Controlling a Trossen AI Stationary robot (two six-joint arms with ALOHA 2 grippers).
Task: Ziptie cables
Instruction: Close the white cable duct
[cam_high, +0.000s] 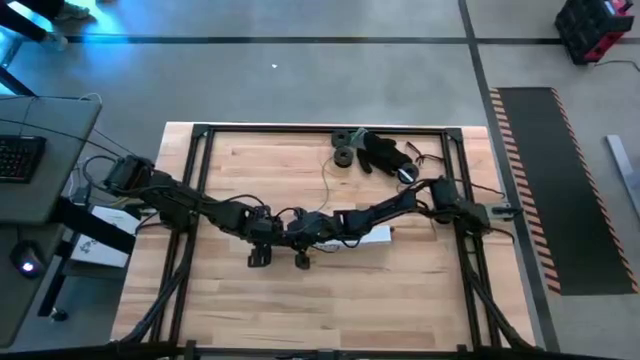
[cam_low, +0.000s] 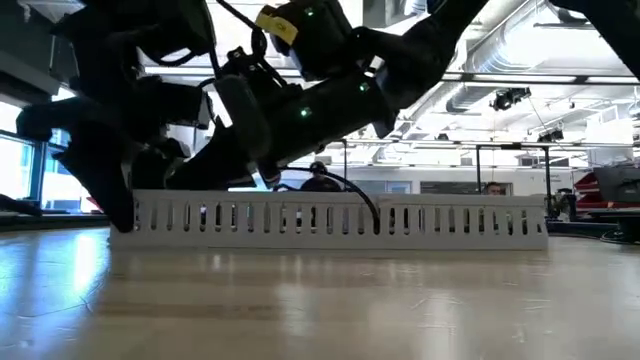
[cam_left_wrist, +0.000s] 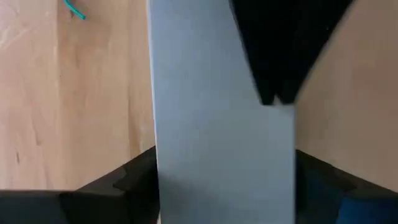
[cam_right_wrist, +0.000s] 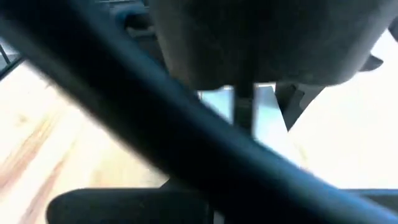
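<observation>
Left gripper (cam_high: 262, 232): down over the left end of the white duct (cam_low: 340, 220). In its wrist view the fingers (cam_left_wrist: 134, 180) sit one on each side of the duct, spread wide enough to take it. Can't tell if they're actually pinching the walls, so no call on the grip. My guess is it's there to keep the duct from sliding.

Cables: I can see a black one hanging down at the middle of the duct. If any others are in the duct, both arms are covering them.

Right gripper (cam_high: 312, 232): crowded in right beside the left one, over the middle of the duct. Its own camera is mostly blocked by dark arm, so can't tell what the fingers are doing.

Black round parts (cam_high: 350, 147): parked at the far edge of the table (cam_high: 420, 290), well out of the way.
</observation>
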